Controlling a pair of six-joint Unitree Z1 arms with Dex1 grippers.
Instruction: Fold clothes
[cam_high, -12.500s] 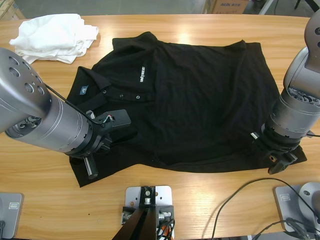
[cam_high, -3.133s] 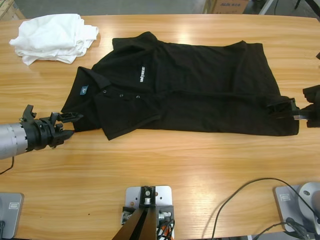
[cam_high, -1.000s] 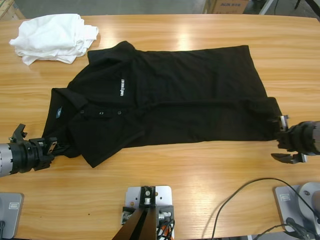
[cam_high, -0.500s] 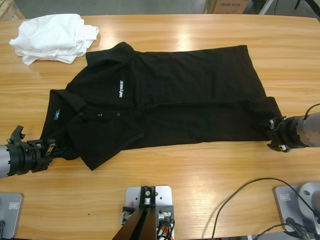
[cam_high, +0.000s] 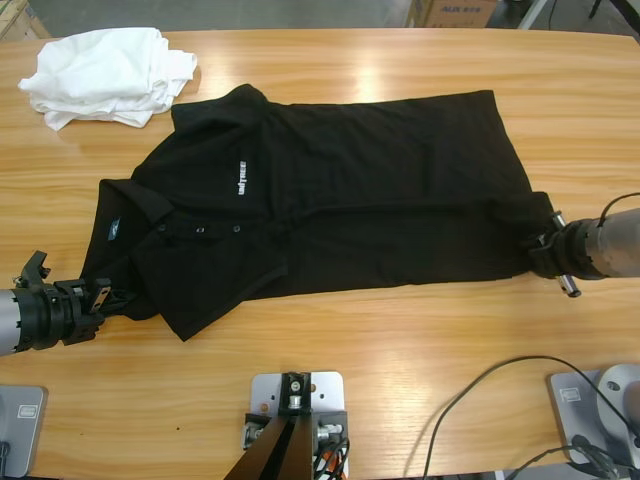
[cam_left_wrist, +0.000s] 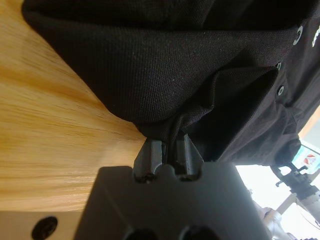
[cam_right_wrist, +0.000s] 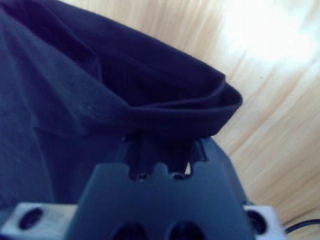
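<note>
High view: black polo lies spread flat across the table, collar end toward the left gripper, hem end toward the right gripper. Both grippers sit low at the table surface, one at each end of the polo.

Left wrist view: the left gripper has its jaws pinched nearly together on a bunched fold of the polo, which fans out ahead of the jaws and to their right; bare table lies to their left. Small buttons show on the cloth further ahead to the right.

Right wrist view: the right gripper has its jaws narrow, with the rolled hem edge of the polo held between them; the cloth spreads ahead and left of the jaws, bare table to the right.

White clothes lie bundled well beyond the left gripper, apart from the polo's shoulder.
</note>
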